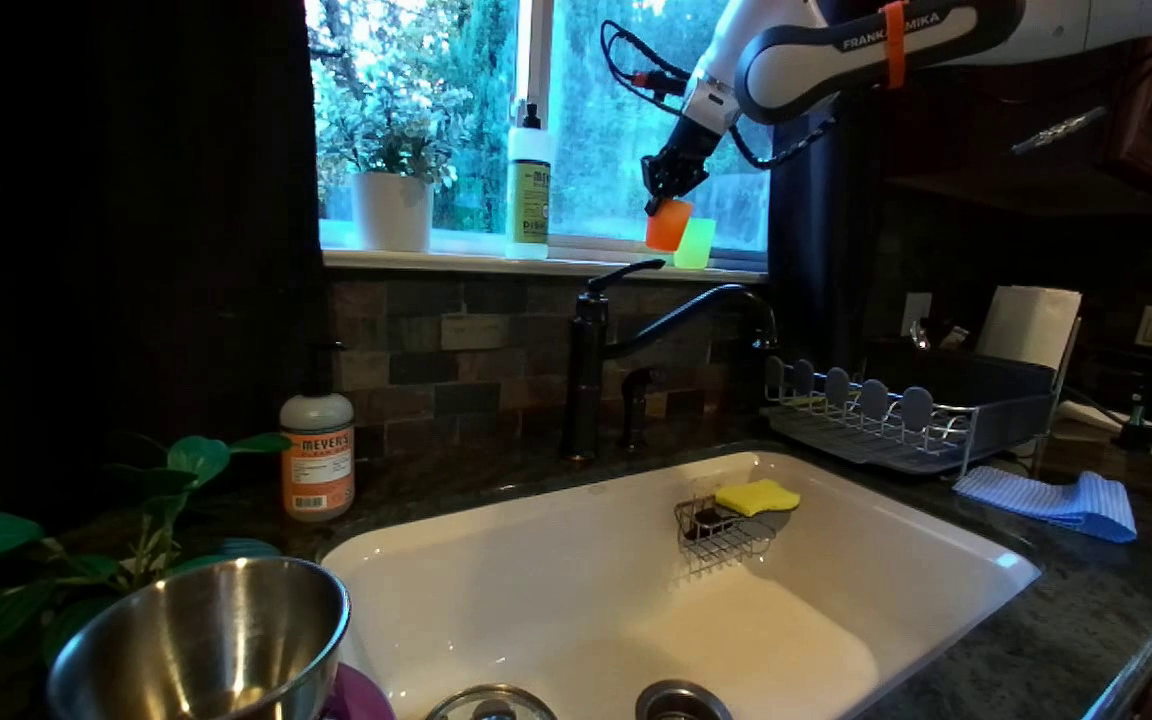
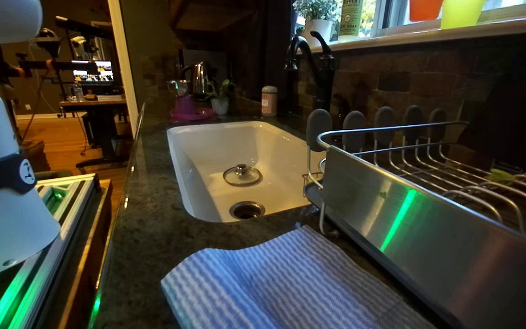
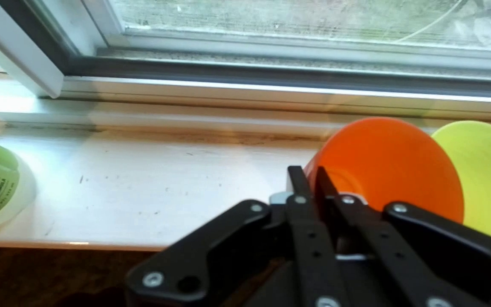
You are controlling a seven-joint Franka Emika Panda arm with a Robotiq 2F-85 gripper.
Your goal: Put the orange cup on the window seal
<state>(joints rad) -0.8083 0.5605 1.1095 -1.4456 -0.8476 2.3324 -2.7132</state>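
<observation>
Orange cup [image 3: 392,166]: the gripper [image 3: 312,174] holds it over the window ledge [image 3: 177,183], with the mouth of the cup in plain sight in the wrist view. We find it right of centre in that view, and near the top, right of centre, in both exterior views. Jaws: clamped on the cup's wall, with one finger outside the wall and the other inside the mouth. We read the cup's base, in both exterior views, as higher in the frame than the base of the green cup [image 1: 696,246] (contact with the ledge we cannot confirm from these angles). The green cup stands on the ledge just beside the orange cup, at the right edge of the wrist view; we cannot tell whether the two touch.

Along the same ledge, toward the upper left of an exterior view, we locate a soap bottle [image 1: 530,205] and a white pot [image 1: 392,212] with a leafy plant [image 1: 396,140]. Below the ledge, in the middle of the frame, we see a dark faucet [image 1: 586,380] behind a white sink [image 1: 496,580]. A yellow sponge [image 1: 758,497] rests at a wire caddy [image 1: 716,550] inside the sink. At the right we note a dish rack [image 1: 916,408], with a striped cloth [image 1: 1046,505] on the counter [image 1: 1086,600] just in front of it.
</observation>
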